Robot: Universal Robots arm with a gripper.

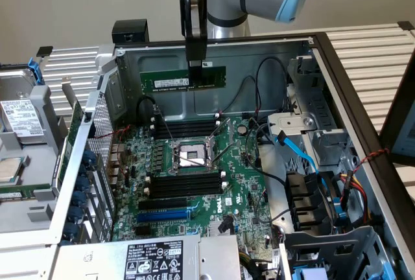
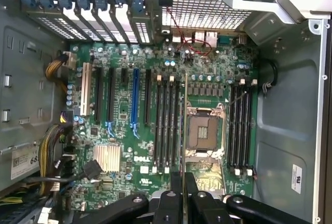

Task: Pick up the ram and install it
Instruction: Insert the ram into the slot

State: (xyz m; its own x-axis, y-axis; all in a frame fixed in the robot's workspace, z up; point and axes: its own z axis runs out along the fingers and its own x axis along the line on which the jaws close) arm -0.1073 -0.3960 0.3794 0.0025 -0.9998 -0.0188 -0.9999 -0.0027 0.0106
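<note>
The ram (image 1: 183, 78), a long green stick with a white label, hangs level in the air above the open computer case, over the far end of the motherboard (image 1: 243, 192). My gripper (image 1: 196, 65) comes straight down from above and is shut on the stick's top edge, right of its middle. In the wrist view the ram (image 2: 185, 110) appears edge-on as a thin line between my black fingers (image 2: 175, 190), lying over the gap between the CPU socket (image 2: 204, 130) and one bank of black memory slots (image 2: 167, 125). A second bank of memory slots (image 2: 241, 125) lies on the socket's other side.
The case walls (image 1: 272, 53) ring the board. Black and blue cables (image 1: 295, 150) and a drive cage (image 1: 324, 209) crowd the exterior view's right. A blue expansion slot (image 1: 162, 215) and the power supply label (image 1: 152, 259) lie at the near end. A swung-out panel (image 1: 26, 157) sits on the left.
</note>
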